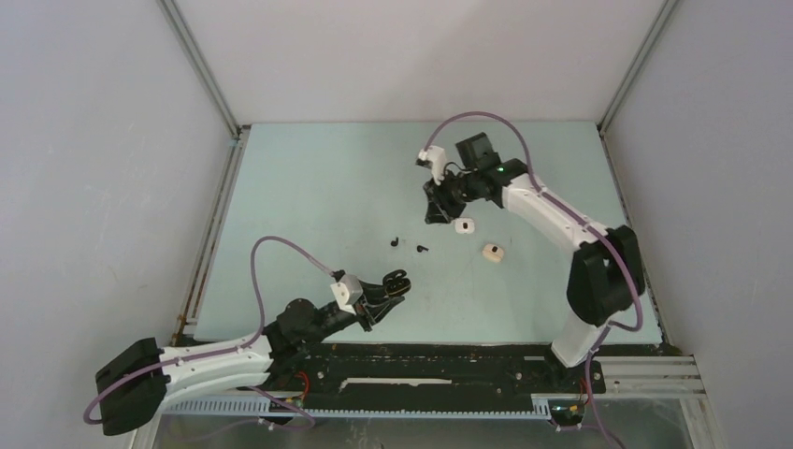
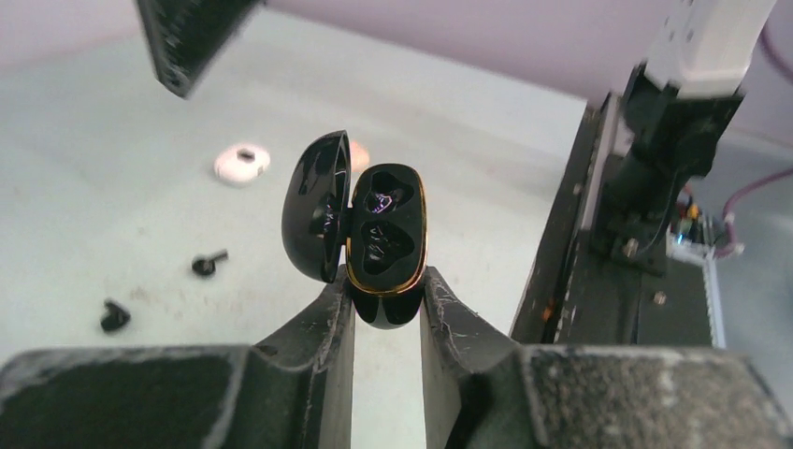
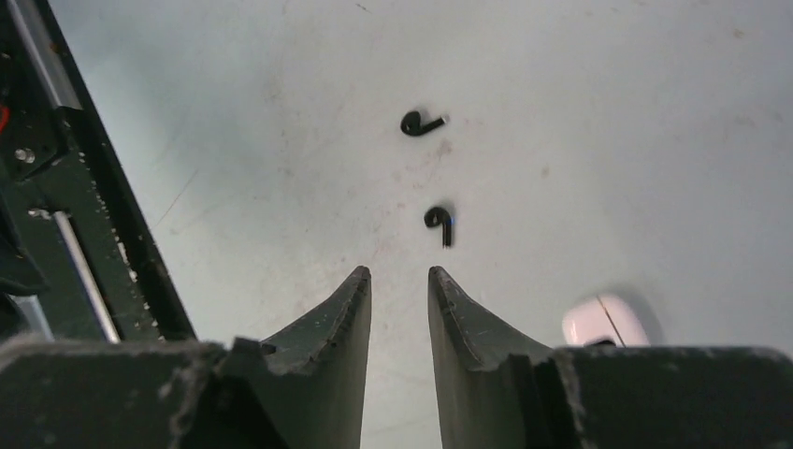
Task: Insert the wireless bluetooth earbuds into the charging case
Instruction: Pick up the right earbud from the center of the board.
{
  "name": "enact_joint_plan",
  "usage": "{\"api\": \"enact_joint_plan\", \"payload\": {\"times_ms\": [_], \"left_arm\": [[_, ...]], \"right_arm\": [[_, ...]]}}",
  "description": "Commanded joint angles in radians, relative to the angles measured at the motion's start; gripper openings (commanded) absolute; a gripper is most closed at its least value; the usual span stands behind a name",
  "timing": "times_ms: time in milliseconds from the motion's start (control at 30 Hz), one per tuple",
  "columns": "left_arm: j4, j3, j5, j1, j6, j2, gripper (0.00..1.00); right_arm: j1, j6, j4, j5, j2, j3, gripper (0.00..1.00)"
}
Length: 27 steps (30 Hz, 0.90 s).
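My left gripper is clamped on the black charging case, which stands up between the fingers with its lid swung open. My right gripper hangs over the table, jaws slightly apart and gripping nothing. One black earbud lies just ahead of its fingertips and a second earbud farther ahead.
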Motion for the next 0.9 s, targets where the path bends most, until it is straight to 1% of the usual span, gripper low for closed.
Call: {"api": "enact_joint_plan", "payload": {"times_ms": [0,133,233,367,567,867], "left_arm": [[0.051,-0.077,0.029,0.014,0.000,0.011,0.00],[0.053,-0.109,0.032,0.018,-0.007,-0.024,0.00],[0.052,-0.131,0.014,0.020,-0.005,-0.072,0.00],[0.052,-0.147,0.003,0.021,0.002,-0.115,0.00],[0.052,-0.133,0.033,0.021,0.011,-0.082,0.00],[0.053,-0.108,0.068,0.021,0.018,-0.026,0.01]], "right_arm": [[0.095,-0.090,-0.052,0.098,0.121,0.093,0.32],[0.116,-0.143,-0.069,0.127,0.223,0.164,0.33],[0.128,-0.155,-0.105,0.174,0.300,0.234,0.33],[0.153,-0.163,-0.126,0.232,0.364,0.293,0.35],[0.191,-0.183,-0.184,0.295,0.434,0.358,0.36],[0.219,-0.217,-0.218,0.368,0.488,0.363,0.44]]}}
